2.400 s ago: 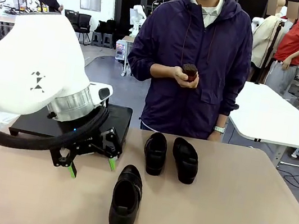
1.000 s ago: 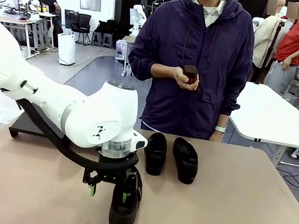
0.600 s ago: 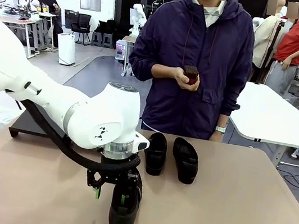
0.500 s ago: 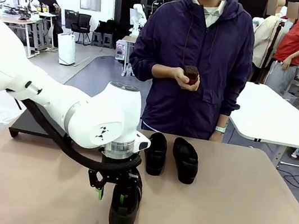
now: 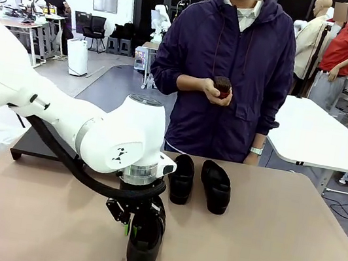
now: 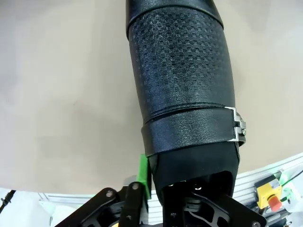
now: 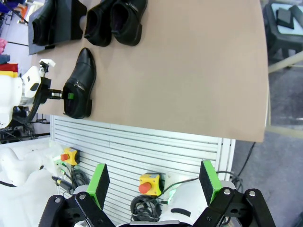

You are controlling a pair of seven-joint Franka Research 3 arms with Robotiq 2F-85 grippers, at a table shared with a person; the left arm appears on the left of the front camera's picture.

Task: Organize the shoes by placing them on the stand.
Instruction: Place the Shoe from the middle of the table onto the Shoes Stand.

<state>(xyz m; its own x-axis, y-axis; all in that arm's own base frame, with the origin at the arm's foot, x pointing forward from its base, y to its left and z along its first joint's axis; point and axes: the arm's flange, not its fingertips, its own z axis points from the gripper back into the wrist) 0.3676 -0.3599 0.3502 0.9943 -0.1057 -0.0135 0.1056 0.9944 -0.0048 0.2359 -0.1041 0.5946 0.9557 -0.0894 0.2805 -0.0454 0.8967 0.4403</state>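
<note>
**Left gripper clamps the near shoe**

Four shoes in all. The left gripper (image 5: 129,231) pinches the collar of the near shoe (image 5: 144,248). A second shoe (image 5: 181,178) and a third shoe (image 5: 215,187) lie side by side farther off. The right wrist view adds a fourth shoe (image 7: 46,21) on the stand (image 7: 73,23), and the right gripper (image 7: 154,182) with jaws wide. Tan table (image 5: 274,252), with a person (image 5: 224,65) at the far side and a workshop behind.

near shoe (image 5: 142,258): glossy black with a strap and metal buckle, sole-down by the robot's edge of the table, toe pointing to the far side; one side of its heel opening is pinched by the left gripper (image 5: 130,231).
pair of shoes (image 5: 181,178) (image 5: 215,187): side by side, upright, at the far edge (plain black, no buckle visible).
shoe on stand (image 7: 46,20): resting on the panel.
stand (image 7: 72,22): low black rack at the table's far left.
</note>
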